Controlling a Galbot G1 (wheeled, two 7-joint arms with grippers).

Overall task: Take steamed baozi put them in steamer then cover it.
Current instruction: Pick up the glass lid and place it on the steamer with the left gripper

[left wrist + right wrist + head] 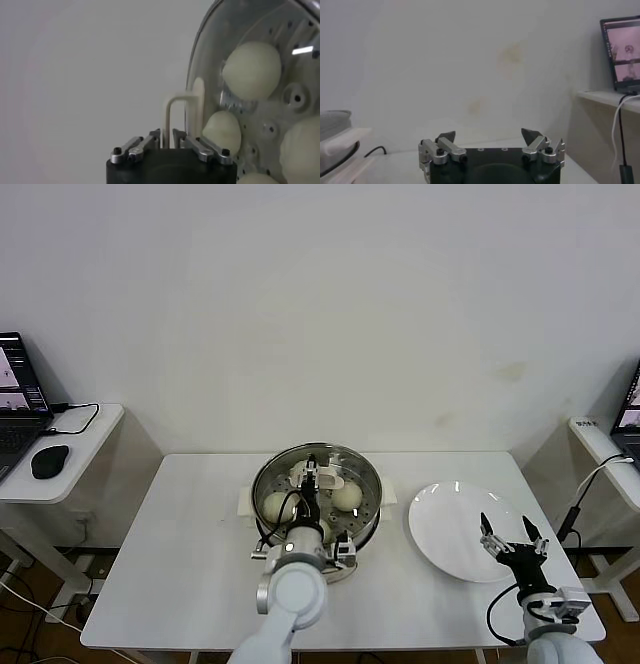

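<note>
The left gripper (317,475) is at work directly above the round, shiny stainless-steel steamer (367,484), which stands at the centre of the white worktop (190,564). The round clear glass cover (350,459) with its metal rim already lies on the steamer, and its cream-white bar handle (181,109) sits immediately ahead of the left jaws. In the left wrist view the jaws stand narrowly parted with the handle rising between the two fingertips; whether the pads touch it cannot be determined, so the grip is judged to be releasing rather than clenched. The handle's long axis runs across the gap between the jaws, not along it. Beyond the handle, seen through the glass, the small round cream-white steamed baozi (251,70) rest on the perforated steel tray inside the steamer; four are visible in the left wrist view. The task is judged nearly complete: buns loaded, cover seated. The coming move requires the left jaws to clear the handle by lifting straight away from it without dragging the cover sideways. The right gripper (513,539) is idle, jaws spread wide and holding nothing, over the near edge of the flat white round plate (445,519), well apart from the steamer on its right side.
</note>
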